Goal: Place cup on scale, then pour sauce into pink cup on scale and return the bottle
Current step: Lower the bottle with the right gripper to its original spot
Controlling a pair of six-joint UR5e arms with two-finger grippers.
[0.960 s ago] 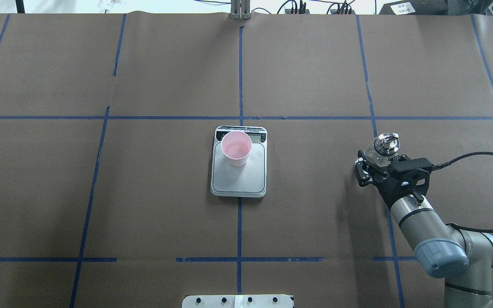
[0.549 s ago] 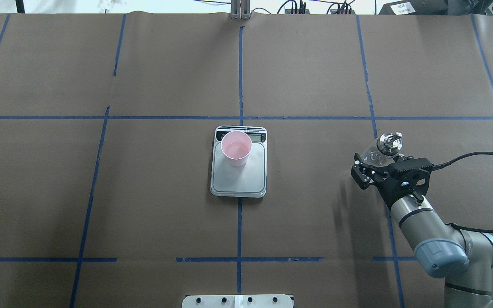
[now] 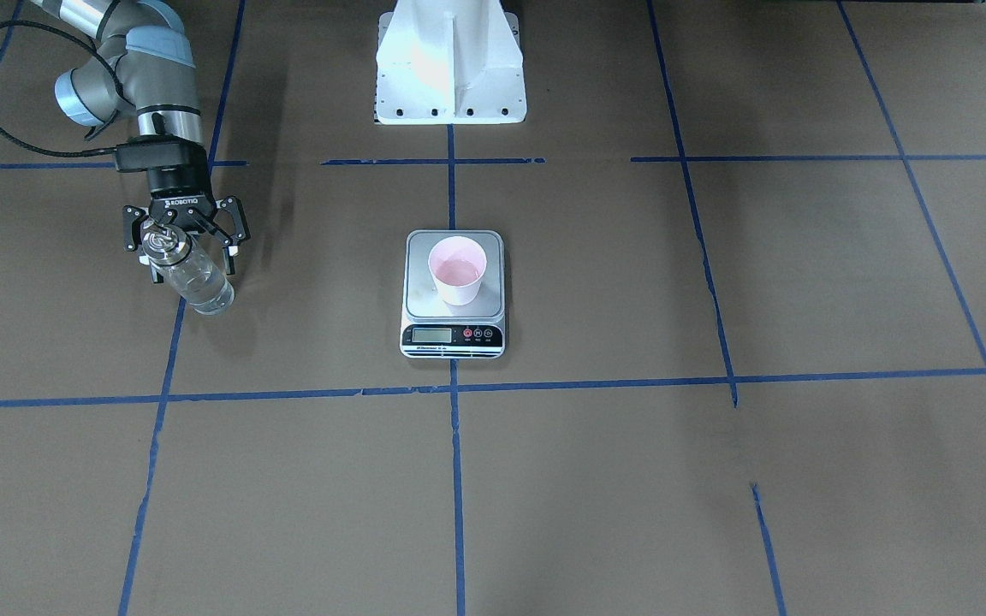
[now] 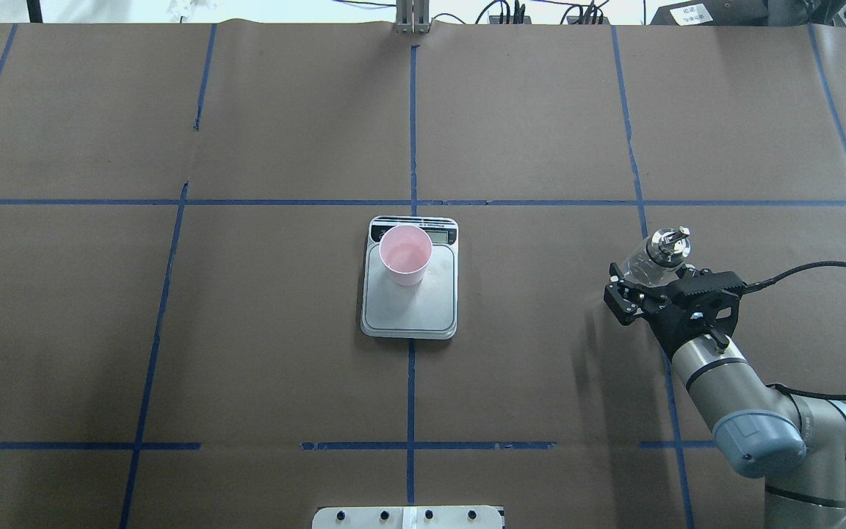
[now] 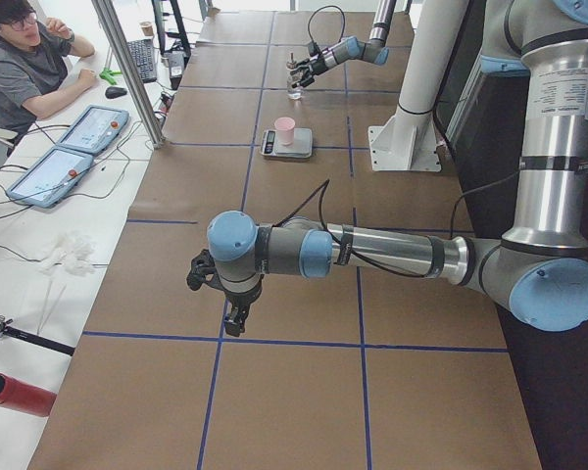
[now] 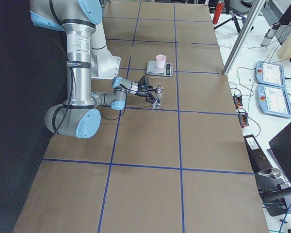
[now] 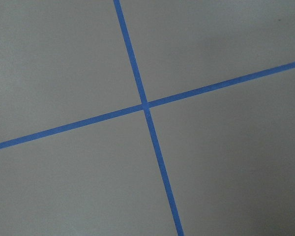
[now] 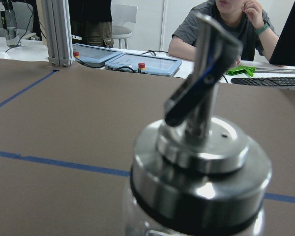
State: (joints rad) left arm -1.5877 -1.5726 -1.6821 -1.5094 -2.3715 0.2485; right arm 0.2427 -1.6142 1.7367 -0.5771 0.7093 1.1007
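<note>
The left gripper [image 5: 220,294] hangs over the table [image 5: 274,392] near its left end; it is spread open. At the table's middle the scale [image 4: 410,308] carries the cup [image 4: 405,255], upright on the platform's far part, by the display. Toward the table's right edge the bottle [image 3: 199,289] stands on the table, and the right gripper [image 3: 183,255] is spread wide around its neck, apart from the glass. Pouring looks finished and the bottle's return is in hand. Next, the arm should draw back without clipping the bottle.
</note>
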